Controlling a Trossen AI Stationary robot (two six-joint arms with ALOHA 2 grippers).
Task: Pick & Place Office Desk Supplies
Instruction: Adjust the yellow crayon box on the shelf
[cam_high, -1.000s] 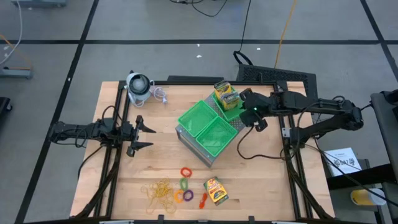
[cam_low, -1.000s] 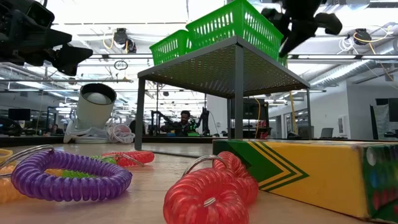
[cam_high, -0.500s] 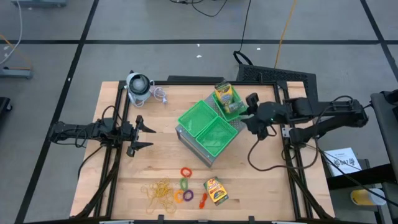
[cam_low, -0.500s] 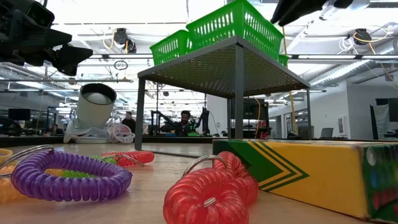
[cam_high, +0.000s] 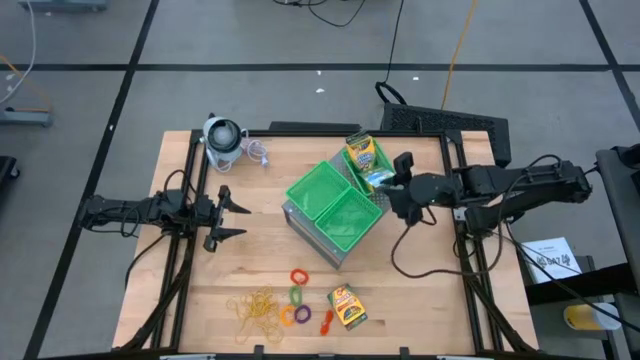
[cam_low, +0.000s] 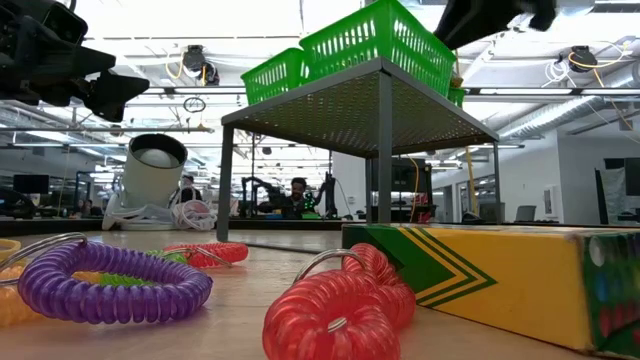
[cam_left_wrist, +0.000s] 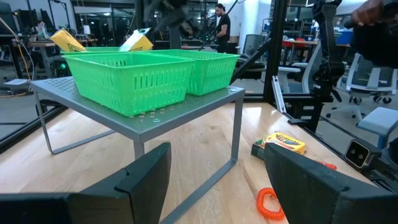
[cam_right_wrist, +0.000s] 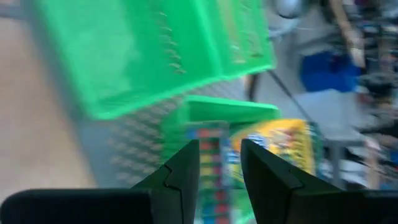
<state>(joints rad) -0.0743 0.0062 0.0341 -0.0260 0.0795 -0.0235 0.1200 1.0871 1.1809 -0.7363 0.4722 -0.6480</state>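
High view: my right claw (cam_high: 397, 188) sits beside the far tray (cam_high: 366, 172), which holds 2 mostly yellow boxes (cam_high: 364, 158) standing tilted. My left claw (cam_high: 228, 213) waits over the tabletop (cam_high: 420, 280) on the left, fingers spread, empty. Yellow-orange box (cam_high: 347, 305), coloured rings (cam_high: 298, 297) and rubber bands (cam_high: 256, 306) lie at the near edge.

Low view: purple ring (cam_low: 105, 279), red ring (cam_low: 337, 305) and the yellow-orange box up close; trays on the grey base (cam_low: 360, 108) above.

Left wrist view: spread fingers, nothing between them; trays ahead.

Right wrist view: my fingers (cam_right_wrist: 181, 174) stand slightly apart, with nothing gripped; the boxes lie beyond them.
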